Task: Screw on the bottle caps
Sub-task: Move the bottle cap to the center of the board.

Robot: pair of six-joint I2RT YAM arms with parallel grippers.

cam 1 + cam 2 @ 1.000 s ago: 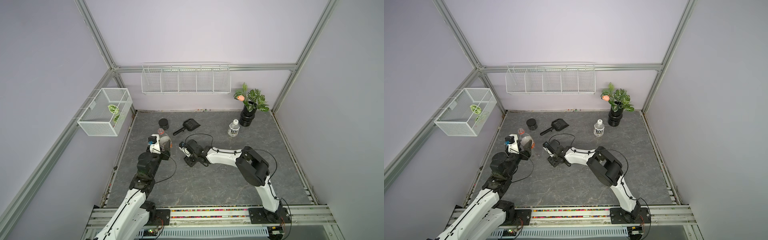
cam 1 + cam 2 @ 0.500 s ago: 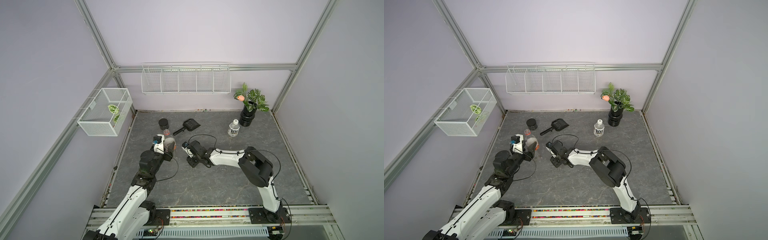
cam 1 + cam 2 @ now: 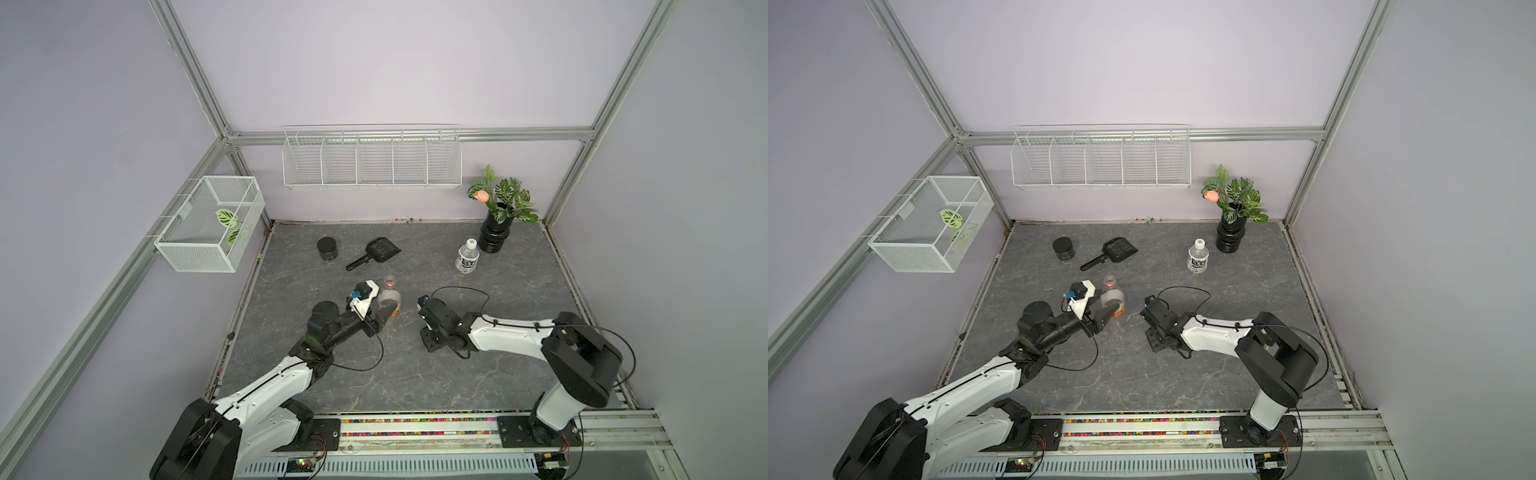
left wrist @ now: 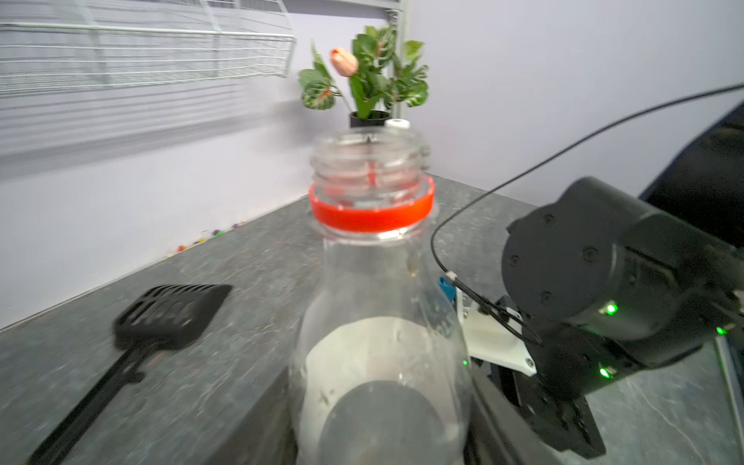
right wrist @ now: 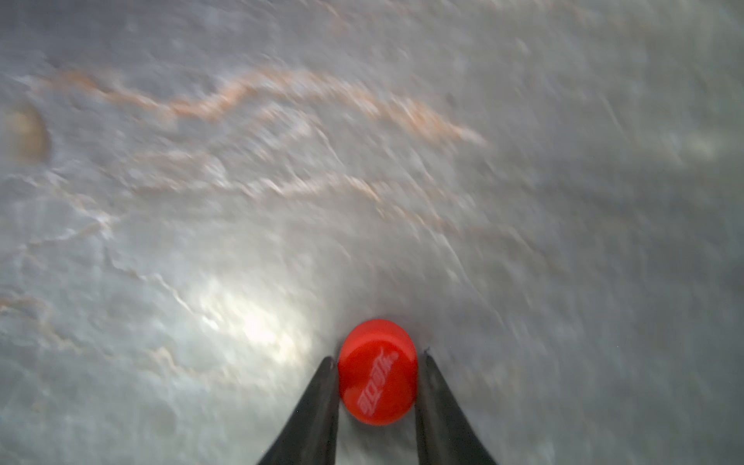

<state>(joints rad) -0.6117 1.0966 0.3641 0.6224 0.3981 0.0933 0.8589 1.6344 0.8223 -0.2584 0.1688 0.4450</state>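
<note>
The coming move turns on how the small round bright red plastic screw cap [image 5: 377, 372] stands relative to the open mouth of the tall clear plastic bottle with an orange-red label band [image 3: 389, 296]. The right jaws are closed on the cap, one dark jaw touching each side. Its printed top faces the wrist camera, so its hollow side is turned down toward the grey marbled desk [image 3: 415, 386].

In both top views the cap is hidden beneath the right arm [image 3: 511, 332], whose jaws point down at the desk just right of the frame's centre. The bottle sits left of them and slightly higher in the frame, near but apart. The left jaws, at the end of the left arm [image 3: 332, 328], clamp it high on its body. Its long axis runs roughly upright, with the bare threaded neck [image 4: 369, 161] uppermost above a red collar ring [image 4: 371, 211]. Whether its base rests on the desk I cannot tell.

As I read it, the cap must rise above neck height, travel leftward in the frame and come down square onto the threads. It already faces the right way. The right arm should do the travelling while the left only steadies.

The short clear plastic bottle with a white black-printed label [image 3: 467, 262] stands beside the black plant vase in the upper right of the desk. It has a white cap [image 3: 1200, 242] on it, but I cannot say how tight that is.
</note>
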